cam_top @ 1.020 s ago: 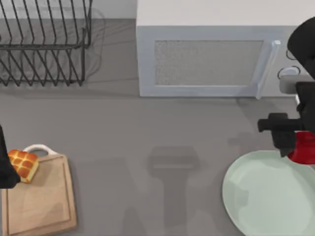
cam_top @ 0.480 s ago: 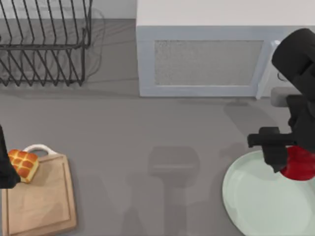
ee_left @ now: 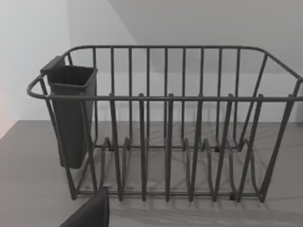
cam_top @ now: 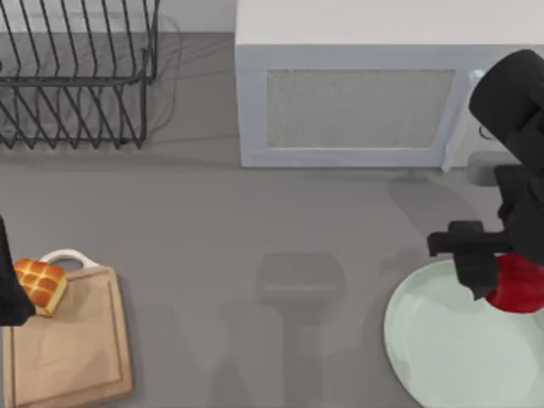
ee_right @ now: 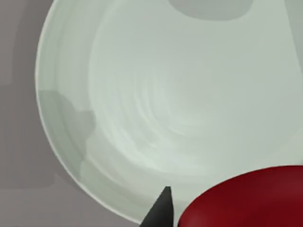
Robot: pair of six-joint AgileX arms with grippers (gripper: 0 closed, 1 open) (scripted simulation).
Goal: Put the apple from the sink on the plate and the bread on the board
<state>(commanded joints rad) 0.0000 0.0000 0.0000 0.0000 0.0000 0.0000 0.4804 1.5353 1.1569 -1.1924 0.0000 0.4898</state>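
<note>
The red apple [cam_top: 522,287] hangs over the upper right part of the mint-green plate [cam_top: 450,348], with my right gripper [cam_top: 508,285] shut on it. The right wrist view looks down on the plate [ee_right: 156,94], with the apple [ee_right: 246,198] close by and one dark fingertip [ee_right: 162,209] beside it. The golden bread [cam_top: 40,285] rests tilted at the far left corner of the wooden board [cam_top: 76,348], next to its white loop handle. My left gripper [cam_top: 8,293] is a dark shape at the table's left edge, not touching the bread. The sink is out of view.
A wire dish rack [cam_top: 76,76] stands at the back left, and the left wrist view faces the rack [ee_left: 165,127] and its dark cup [ee_left: 71,113]. A white microwave [cam_top: 365,102] fills the back centre. Bare grey counter [cam_top: 255,255] lies between board and plate.
My right gripper carried the apple forward and left, from beyond the plate's rim to above the plate, then held still. The left arm and the bread have not moved.
</note>
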